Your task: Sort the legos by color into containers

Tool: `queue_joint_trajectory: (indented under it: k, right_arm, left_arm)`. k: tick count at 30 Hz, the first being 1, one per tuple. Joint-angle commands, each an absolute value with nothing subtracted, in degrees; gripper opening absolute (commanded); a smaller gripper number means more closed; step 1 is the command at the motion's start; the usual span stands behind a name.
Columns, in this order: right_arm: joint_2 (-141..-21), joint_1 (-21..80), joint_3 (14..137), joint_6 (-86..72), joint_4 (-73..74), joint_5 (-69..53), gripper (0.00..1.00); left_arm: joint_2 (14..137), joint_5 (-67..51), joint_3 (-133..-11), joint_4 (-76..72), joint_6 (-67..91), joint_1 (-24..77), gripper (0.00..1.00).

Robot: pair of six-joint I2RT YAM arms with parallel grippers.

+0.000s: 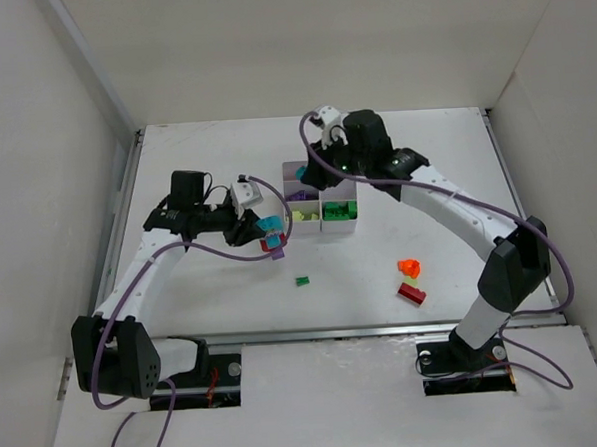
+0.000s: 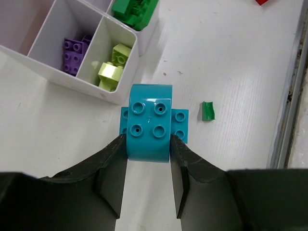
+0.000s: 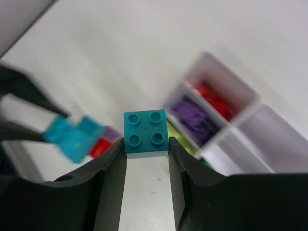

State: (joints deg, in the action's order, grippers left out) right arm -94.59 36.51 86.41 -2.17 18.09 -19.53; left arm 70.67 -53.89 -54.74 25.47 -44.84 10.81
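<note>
My left gripper [image 2: 148,144] is shut on a cyan lego [image 2: 149,127], an arched brick joined to a wider cyan piece. In the top view this gripper [image 1: 269,235] hangs just left of the containers [image 1: 322,229], a white divided tray, and red and purple bricks cling under the cyan one. My right gripper [image 3: 147,144] is shut on a square cyan four-stud lego [image 3: 146,132]. It hovers by the tray's far side [image 1: 327,147]. The tray [image 2: 96,91] holds purple [image 2: 74,50], yellow-green [image 2: 113,65] and green [image 2: 134,9] bricks. Red ones [image 3: 214,98] show blurred.
A small green piece [image 1: 303,280] lies loose on the table in front of the tray. An orange brick [image 1: 410,268] and a red brick [image 1: 411,293] lie to the right, near the right arm's elbow. White walls enclose the table.
</note>
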Motion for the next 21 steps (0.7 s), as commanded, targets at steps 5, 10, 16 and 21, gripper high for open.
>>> queue_joint_trajectory:
  k: [5, 10, 16, 21]
  right_arm:
    - [-98.70, 30.41, 92.81, -10.55, 33.40, -1.59, 0.00]
    - [-102.20, 29.88, 94.12, -12.47, 34.54, -1.58, 0.00]
    - [-104.77, 28.65, 96.15, -13.71, 33.84, -1.68, 0.00]
    - [-107.31, 28.65, 97.73, -13.71, 33.31, -0.53, 0.02]
  left_arm:
    - [67.24, -51.77, -54.40, 20.48, -39.11, 10.46, 0.00]
    - [67.24, -51.77, -54.40, 19.96, -38.06, 10.46, 0.00]
    - [66.71, -51.24, -54.93, 19.95, -37.53, 10.46, 0.00]
    - [66.18, -51.24, -54.93, 20.48, -37.53, 10.46, 0.00]
